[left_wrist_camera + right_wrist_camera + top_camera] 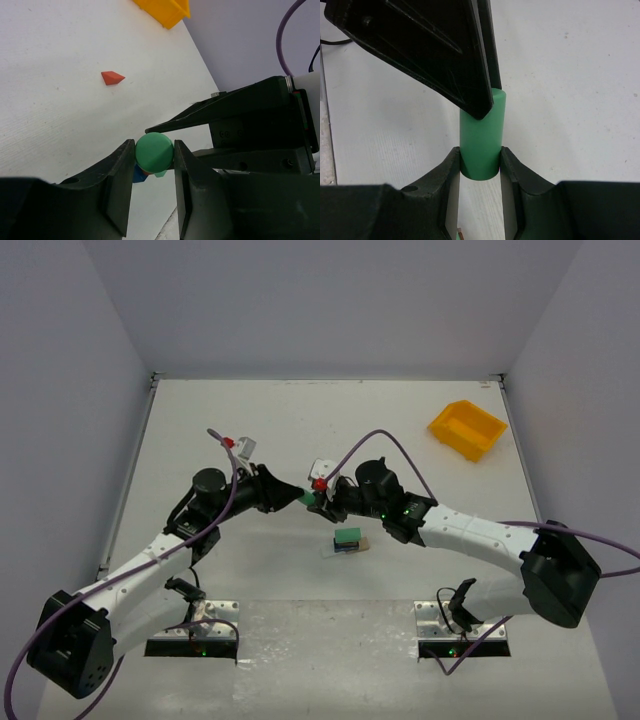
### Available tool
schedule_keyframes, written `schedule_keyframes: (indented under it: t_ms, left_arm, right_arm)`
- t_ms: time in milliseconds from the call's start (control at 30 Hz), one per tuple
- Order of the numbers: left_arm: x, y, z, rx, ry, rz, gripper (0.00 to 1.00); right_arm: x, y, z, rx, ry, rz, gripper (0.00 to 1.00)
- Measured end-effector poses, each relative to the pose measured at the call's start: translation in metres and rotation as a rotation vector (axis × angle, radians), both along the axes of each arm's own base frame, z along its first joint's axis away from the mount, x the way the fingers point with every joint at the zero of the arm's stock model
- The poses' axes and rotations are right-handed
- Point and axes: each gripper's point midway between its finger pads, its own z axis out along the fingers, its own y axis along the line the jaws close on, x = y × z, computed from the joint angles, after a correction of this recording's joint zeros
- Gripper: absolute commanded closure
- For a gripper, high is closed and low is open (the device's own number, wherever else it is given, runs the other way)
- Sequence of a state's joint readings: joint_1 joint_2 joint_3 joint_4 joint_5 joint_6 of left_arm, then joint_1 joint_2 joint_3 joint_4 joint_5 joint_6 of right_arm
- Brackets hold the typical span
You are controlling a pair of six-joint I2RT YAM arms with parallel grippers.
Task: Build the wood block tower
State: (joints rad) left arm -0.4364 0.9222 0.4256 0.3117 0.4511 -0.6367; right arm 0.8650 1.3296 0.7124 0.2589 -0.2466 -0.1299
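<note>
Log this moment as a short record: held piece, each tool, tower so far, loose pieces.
held piece: green cylinder, gripped by both tools
left tool: shut on one end
right tool: shut on the other end
tower so far: green block on blue block on pale plank
loose: red wedge on table
far right: yellow bin
</note>
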Motion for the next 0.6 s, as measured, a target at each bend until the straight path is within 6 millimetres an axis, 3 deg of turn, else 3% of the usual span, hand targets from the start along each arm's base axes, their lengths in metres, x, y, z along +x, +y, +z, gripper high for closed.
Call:
schedule_keyframes:
  t_ms: [67, 133, 167, 367, 500, 600]
  left_arm:
    - [0.0, -0.001, 0.0, 0.003, -0.005, 0.002, 1.0]
    - [-0.003, -0.004, 0.0, 0.004, -0.009, -0.008, 1.0]
    - [-0.004, -0.007, 0.0, 0.012, -0.011, -0.011, 1.0]
    - [-0.01, -0.023, 0.011, 0.088, -0.044, 0.002, 1.0]
    - [-0.004, -0.028, 0.033, 0.109, -0.094, 0.045, 1.0]
    - [0.005, -0.026, 0.034, 0.139, -0.095, 0.085, 1.0]
  right_arm:
    - [0.0, 0.0, 0.0, -0.001, 0.003, -0.005, 0.4]
    - [0.001, 0.0, -0.001, -0.001, 0.004, -0.008, 0.08]
    - [0.001, -0.001, -0.001, -0.003, 0.005, -0.013, 0.02]
    - [0.011, -0.006, 0.003, -0.021, 0.024, -0.036, 0.01]
    - [0.024, -0.015, 0.015, -0.022, 0.058, -0.022, 0.01]
    - [0.032, -0.028, 0.024, -0.015, 0.076, 0.013, 0.01]
